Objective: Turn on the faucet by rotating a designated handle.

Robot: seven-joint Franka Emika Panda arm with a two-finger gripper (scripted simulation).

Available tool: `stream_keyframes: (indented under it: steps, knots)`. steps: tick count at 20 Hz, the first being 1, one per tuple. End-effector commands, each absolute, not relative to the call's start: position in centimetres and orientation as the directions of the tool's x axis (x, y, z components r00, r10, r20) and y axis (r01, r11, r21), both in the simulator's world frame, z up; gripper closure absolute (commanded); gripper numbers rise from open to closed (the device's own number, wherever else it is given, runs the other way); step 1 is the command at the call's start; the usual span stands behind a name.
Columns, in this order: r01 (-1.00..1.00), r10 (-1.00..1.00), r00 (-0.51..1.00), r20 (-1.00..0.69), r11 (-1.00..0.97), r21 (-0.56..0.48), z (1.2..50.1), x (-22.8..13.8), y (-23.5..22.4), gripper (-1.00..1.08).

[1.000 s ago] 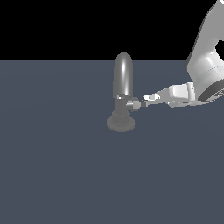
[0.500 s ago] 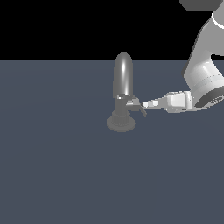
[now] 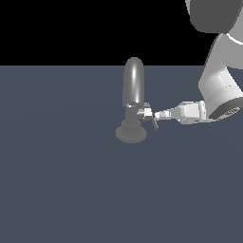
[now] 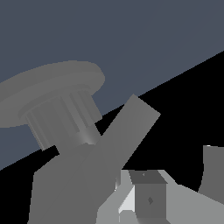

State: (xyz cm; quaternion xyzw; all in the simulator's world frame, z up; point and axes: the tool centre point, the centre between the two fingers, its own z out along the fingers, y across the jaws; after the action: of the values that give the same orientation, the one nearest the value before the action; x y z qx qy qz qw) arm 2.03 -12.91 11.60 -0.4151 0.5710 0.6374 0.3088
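The grey faucet stands mid-floor in the exterior view, with a tall rounded spout, a short neck and a round disc base. The small bright handle sticks out of the neck toward the exterior view's right. My gripper reaches in level from the right, its tip against the handle, fingers close together and holding nothing. In the wrist view the disc base and ribbed neck take up the left of the frame, with a fingertip close beside a bright piece.
The faucet stands on a flat dark blue-grey floor. The white arm comes down from the exterior view's upper right. Nothing else stands on the floor.
The gripper has moved a little toward the exterior view's left and slightly down, closing up on the handle. The faucet's spout and base look unchanged.
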Motion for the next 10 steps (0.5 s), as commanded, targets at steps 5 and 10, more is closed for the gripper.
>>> stream_keyframes:
  steps: [5, 10]
  knots:
    - [-0.858, -0.081, -0.489, -0.868, -0.132, 0.496, 8.1, 2.7, -12.8, 1.08]
    - [-0.853, -0.08, -0.499, -0.863, -0.129, 0.506, 6.8, 3.0, -12.7, 1.08]
